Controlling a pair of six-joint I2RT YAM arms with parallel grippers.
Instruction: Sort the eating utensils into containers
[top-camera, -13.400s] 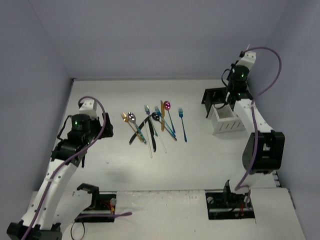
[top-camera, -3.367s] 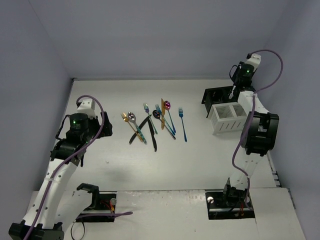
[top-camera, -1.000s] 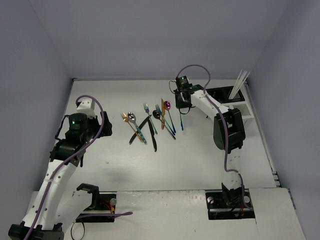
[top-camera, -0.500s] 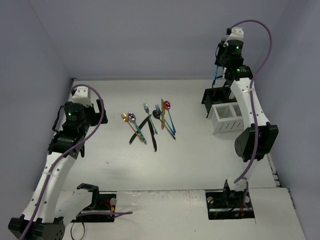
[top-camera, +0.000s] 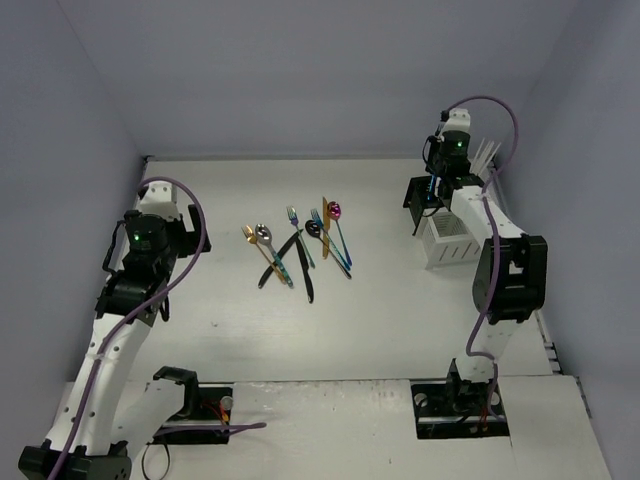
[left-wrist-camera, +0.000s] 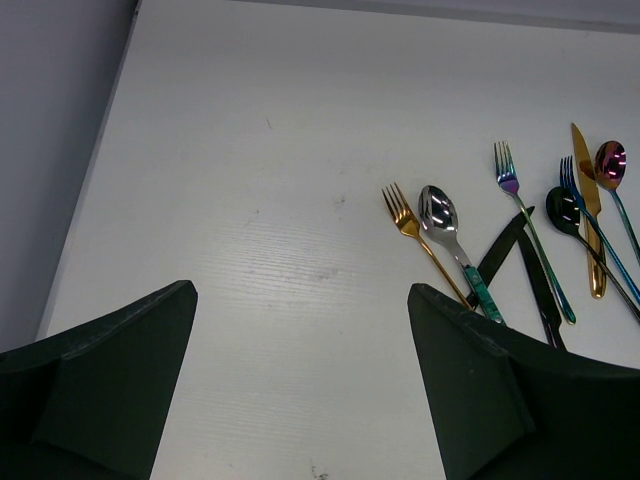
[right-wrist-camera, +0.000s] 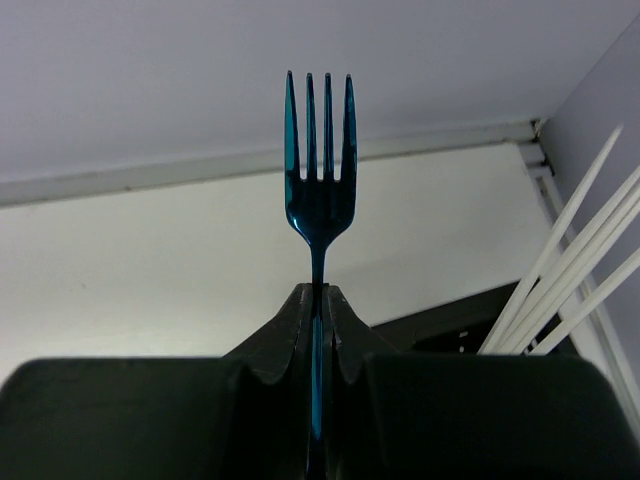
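White table (top-camera: 400, 320) boxed in by pale lilac walls (top-camera: 300, 80). Near the middle of the table, toward the far edge, a loose fan of eating utensils (top-camera: 303, 268), several crossing one another. From the left side of that fan: gold fork (left-wrist-camera: 400, 210), silver spoon (left-wrist-camera: 437, 212) with a teal handle, two black knives (left-wrist-camera: 503, 248) crossed, a blue-violet fork (left-wrist-camera: 507, 168), black spoon (left-wrist-camera: 563, 205), gold knife (left-wrist-camera: 590, 215), magenta spoon (left-wrist-camera: 611, 160). Hard to count the thin blue and teal handles at the right of the fan; cut off there by the edge of the left wrist view and by one dark finger.

Spread wide above the bare left part of the table: left fingers (left-wrist-camera: 100, 370), with nothing between them and only their inner faces in view.

Up by the far right corner, black caddy (top-camera: 424, 196) and, just beside it toward the near edge, white caddy (top-camera: 452, 242); compartments of both too small and too covered by the right arm (top-camera: 500, 270) to make out.

Clamped shut on the handle of a blue fork (right-wrist-camera: 320, 200): right fingers (right-wrist-camera: 285, 335), tines pointing away from the wrist, rest of the handle hidden below the pinch. From above, only a thin blue streak over the black caddy; impossible to tell whether touching it or inside a slot. White sticks (right-wrist-camera: 560, 272) slanting up at the right of the right wrist view, bases hidden behind the fingers.
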